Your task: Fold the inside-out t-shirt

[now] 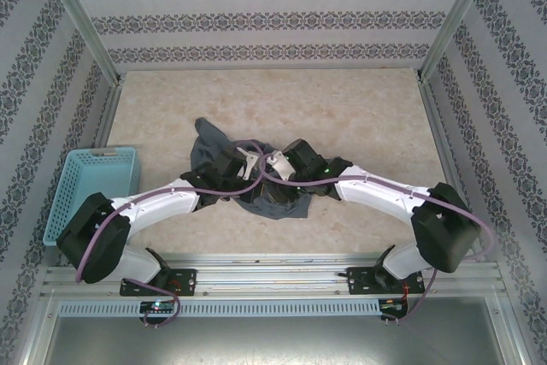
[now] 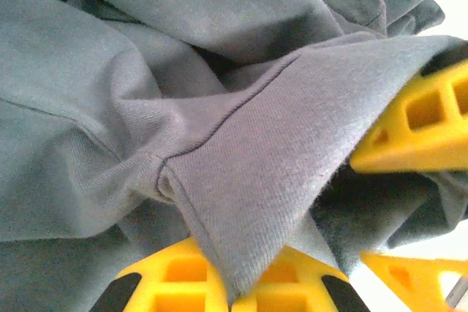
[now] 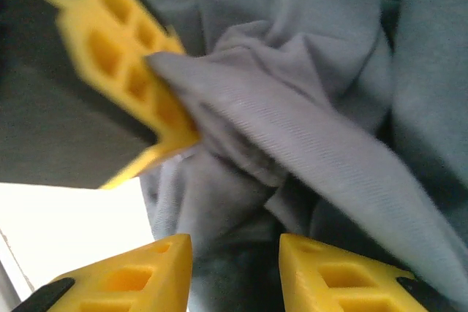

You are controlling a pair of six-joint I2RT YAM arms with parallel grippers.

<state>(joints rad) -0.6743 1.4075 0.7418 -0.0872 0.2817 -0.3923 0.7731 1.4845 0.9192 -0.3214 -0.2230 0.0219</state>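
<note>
The inside-out t-shirt (image 1: 212, 148) lies crumpled, dark slate-grey, in the middle of the table, between and under both wrists. My left gripper (image 1: 249, 165) is shut on a seamed fold of it; in the left wrist view the cloth (image 2: 241, 151) runs down into the closed yellow fingertips of the left gripper (image 2: 235, 294). My right gripper (image 1: 277, 161) faces it from the right. Its yellow fingers stand apart in the right wrist view, the right gripper (image 3: 232, 261) open over bunched cloth (image 3: 307, 137). The left gripper's fingers (image 3: 124, 63) show there too, pinching the fold.
A light-blue mesh basket (image 1: 90, 185) stands at the table's left edge beside the left arm. The beige tabletop (image 1: 359, 108) stretches behind and to the right of the shirt. Patterned walls and metal posts (image 1: 81, 19) enclose the table.
</note>
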